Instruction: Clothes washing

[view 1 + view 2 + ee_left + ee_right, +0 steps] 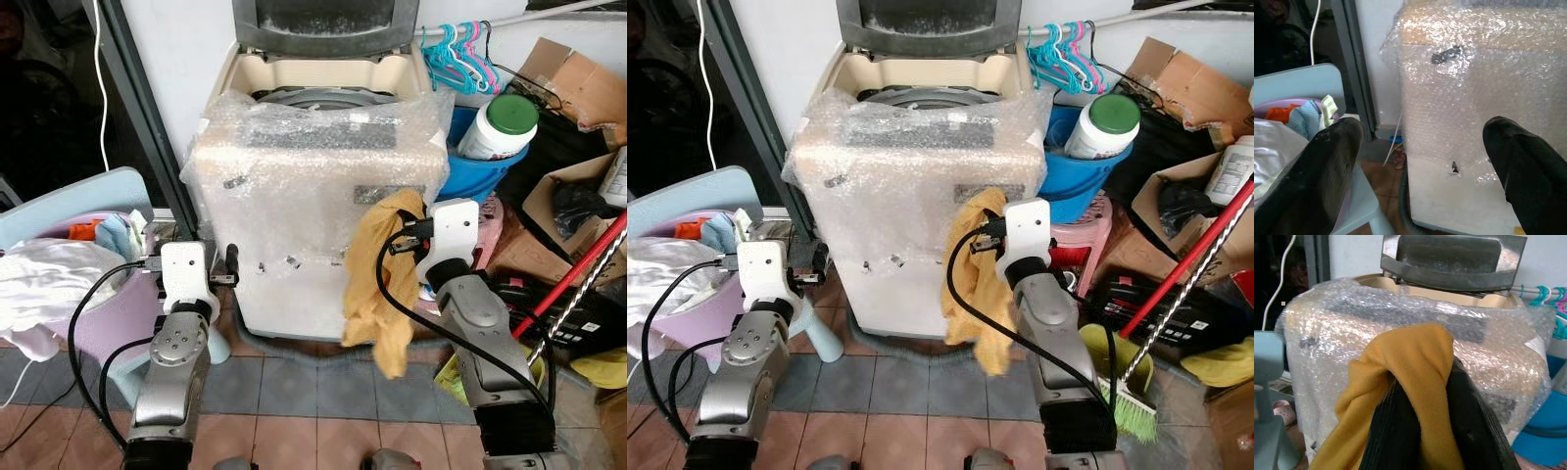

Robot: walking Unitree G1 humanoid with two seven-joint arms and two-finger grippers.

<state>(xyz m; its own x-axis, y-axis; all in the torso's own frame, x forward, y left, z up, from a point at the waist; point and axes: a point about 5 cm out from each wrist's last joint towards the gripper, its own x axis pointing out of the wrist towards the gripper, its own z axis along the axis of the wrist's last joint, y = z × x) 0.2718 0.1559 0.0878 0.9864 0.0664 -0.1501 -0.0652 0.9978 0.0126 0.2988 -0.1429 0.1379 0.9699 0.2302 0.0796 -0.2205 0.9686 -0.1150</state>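
Your right gripper (400, 227) pinches a mustard cloth (377, 294) before the bubble-wrapped washing machine (313, 196) (lid up); your left gripper (1425, 161) spreads wide, seemingly empty, beside the laundry basket (83, 323).

- A mustard-yellow cloth (377, 294) is seen pinched between the black fingers of the right gripper (1425, 431).
- The washing machine (313, 196) is shown in cream, wrapped in clear bubble wrap (294, 166), with a dark grey lid (323, 24).
- The left gripper (1420, 161) is shown with black fingers and a white wrist housing.
- A lilac basket (93, 323) is filled with white, orange and pale blue laundry.
- A blue bucket (480, 171) is seen holding a white bottle (495, 127) with a green cap.
- Teal and pink hangers (456, 54) are seen.
- The floor tiles (294, 392) are shown in grey and terracotta.
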